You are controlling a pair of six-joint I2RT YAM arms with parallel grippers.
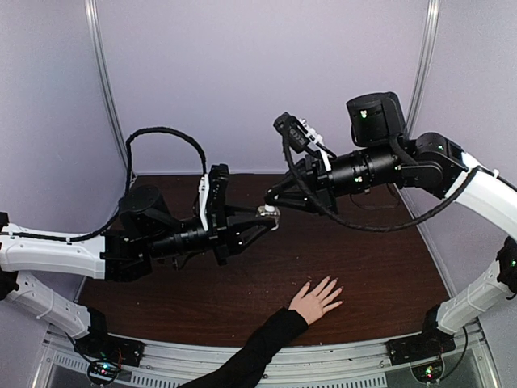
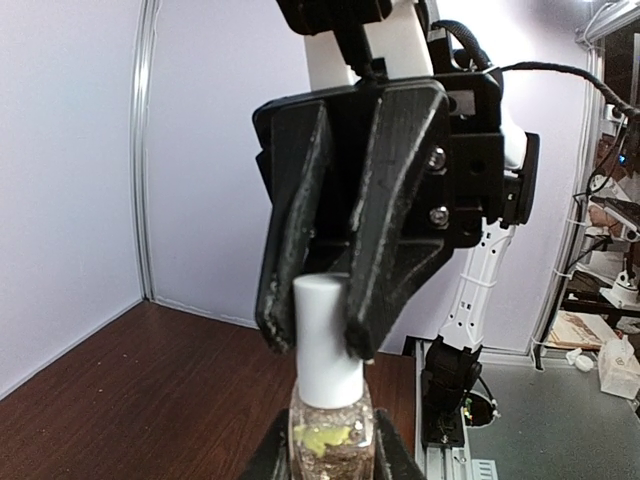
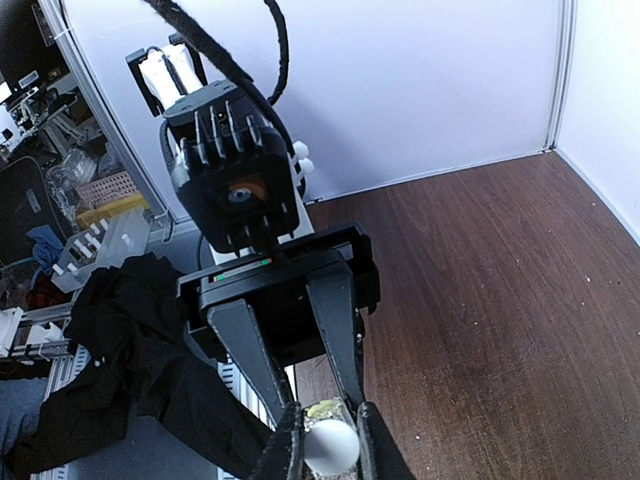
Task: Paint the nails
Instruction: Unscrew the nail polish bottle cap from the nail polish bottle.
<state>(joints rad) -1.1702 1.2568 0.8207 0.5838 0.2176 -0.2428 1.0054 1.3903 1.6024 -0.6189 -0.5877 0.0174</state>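
Lying flat at lower centre of the overhead view on dark tabletop point(image 1: 380, 259), hand point(image 1: 313, 302) with fingers point(image 1: 325, 288) spread, black sleeve point(image 1: 257, 349); nails point(image 1: 334, 284) tiny, pale, barely discernible. Gripping glittery glass bottle point(image 2: 330, 435) mid-frame with left tool point(image 2: 330, 460); clamping its white cap point(image 2: 328, 340) with right tool point(image 3: 322, 440).

No legible text, brand, number or sign was found in any view. A yellowish patch point(image 2: 322, 437) was noted on the glass bottle point(image 2: 347, 458), but no lettering could be resolved there. No characters were made out on the white cap point(image 2: 327, 340).
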